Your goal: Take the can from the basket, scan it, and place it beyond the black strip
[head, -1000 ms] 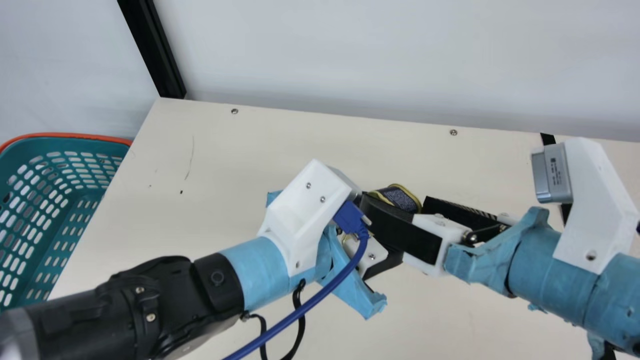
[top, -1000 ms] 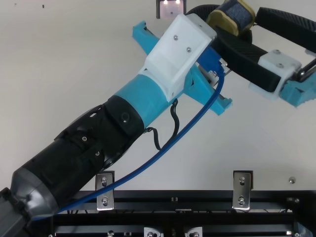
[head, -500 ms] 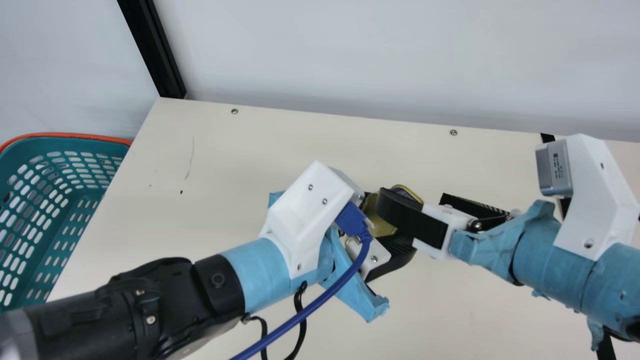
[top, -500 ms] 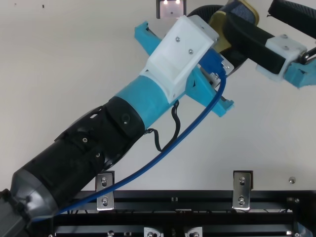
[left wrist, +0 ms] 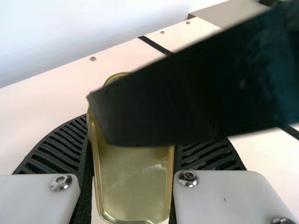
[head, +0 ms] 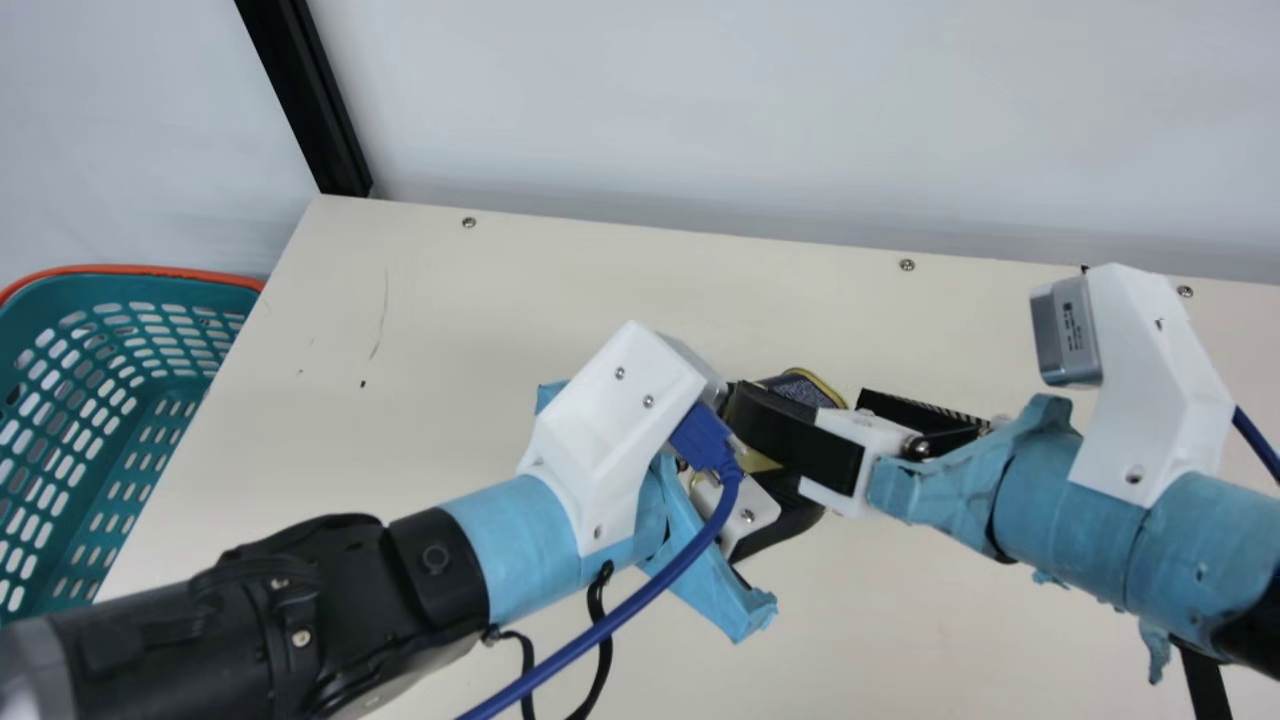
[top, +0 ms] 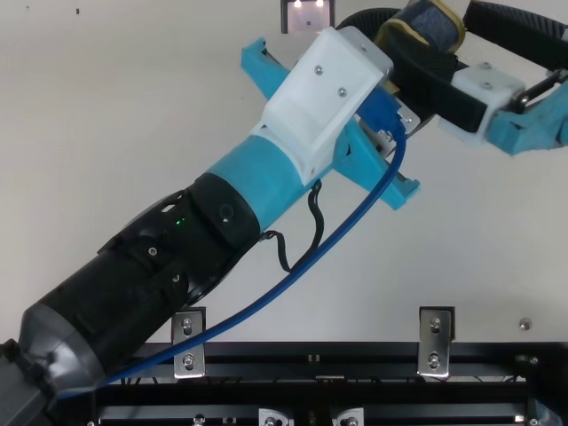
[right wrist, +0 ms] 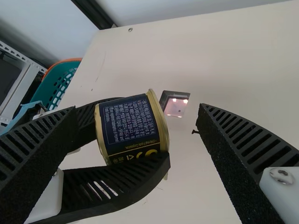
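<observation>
Left gripper is closed upon the can, which sits between its two ribbed fingers; right gripper stands with its fingers wide apart, and one finger of it passes across the can in the main view. If this finger touches the can, I cannot tell. Both grippers are above the cream table, which is the largest thing. Next in size comes the basket, teal with an orange rim, at the table's left side in the main view, well apart from the grippers. The black strip runs on the table at the main view's right, behind the right arm. Smaller is the can, dark blue with gold-coloured edges; it is held over the table, between the basket and the strip, outside of the basket and not beyond the strip. One lit square, with pinkish glow, is seen just beside the can in the right wrist view. Smallest are the screws along the table's back edge.
</observation>
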